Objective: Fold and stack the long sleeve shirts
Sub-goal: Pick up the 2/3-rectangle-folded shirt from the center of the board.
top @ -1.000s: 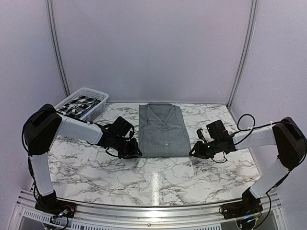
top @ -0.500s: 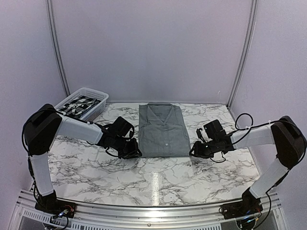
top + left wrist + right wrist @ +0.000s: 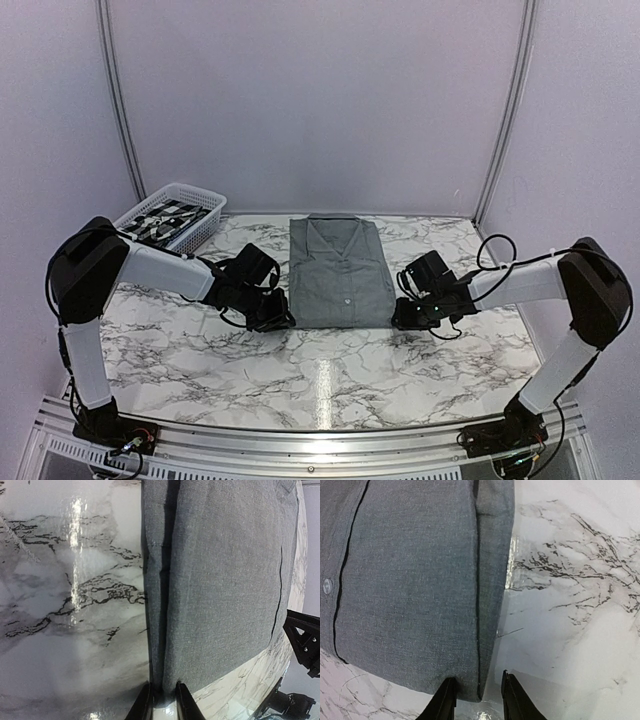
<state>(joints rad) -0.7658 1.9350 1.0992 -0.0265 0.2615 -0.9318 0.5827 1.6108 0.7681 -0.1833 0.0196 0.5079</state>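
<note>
White marble table (image 3: 200, 350) with thin black veins, smooth and shiny, between pale plain walls. At the far left corner, a white plastic basket (image 3: 178, 187) with holes in its sides, holding a black-and-white checked cloth (image 3: 165, 218). Next, the black left gripper (image 3: 283, 320), low on the table, at the near left corner of a soft grey woven shirt (image 3: 338, 275). Partly open around the shirt's folded left edge, two thin black fingers (image 3: 145, 707) close together, stacked cloth layers between, not yet pinched.

In the middle of the table, the shirt itself: folded into a neat flat rectangle, collar at the far end, small round buttons down the front, fine grainy weave.

At its near right corner, the black right gripper (image 3: 397, 320), low as well. Released, fingers (image 3: 446, 702) spread apart, the shirt's corner between them, one finger on the cloth side, the other on the bare marble side.
</note>
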